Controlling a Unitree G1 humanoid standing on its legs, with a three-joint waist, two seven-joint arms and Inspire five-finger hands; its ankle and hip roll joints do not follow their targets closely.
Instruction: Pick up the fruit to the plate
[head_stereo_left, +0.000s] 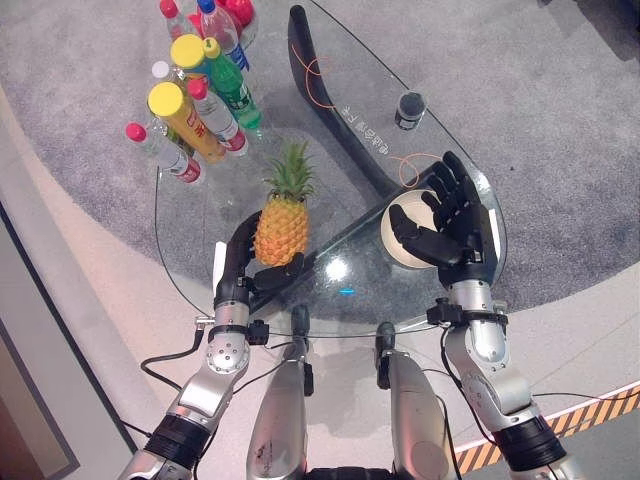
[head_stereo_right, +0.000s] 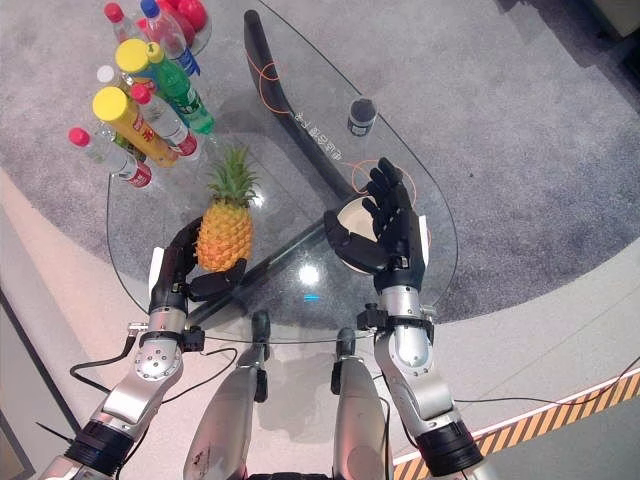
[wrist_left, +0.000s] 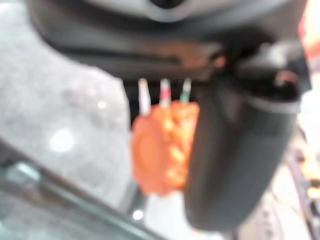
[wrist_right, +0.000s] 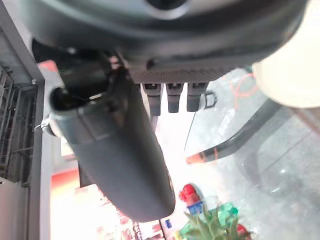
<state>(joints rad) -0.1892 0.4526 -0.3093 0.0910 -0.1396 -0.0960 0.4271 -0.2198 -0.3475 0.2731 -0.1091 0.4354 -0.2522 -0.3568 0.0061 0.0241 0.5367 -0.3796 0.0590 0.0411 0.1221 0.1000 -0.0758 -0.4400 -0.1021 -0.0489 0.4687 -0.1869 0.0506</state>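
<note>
Pineapple, knobbly orange-yellow with a spiky green crown, is held upright above the clear glass tabletop, clasped by the left robot hand, dark fingers behind it and thumb curled across its base. The right robot hand hovers with fingers spread and straight over a round cream plate, holding nothing. Plastic bottles with coloured caps cluster at the far left; a small dark cylinder stands apart.
</note>
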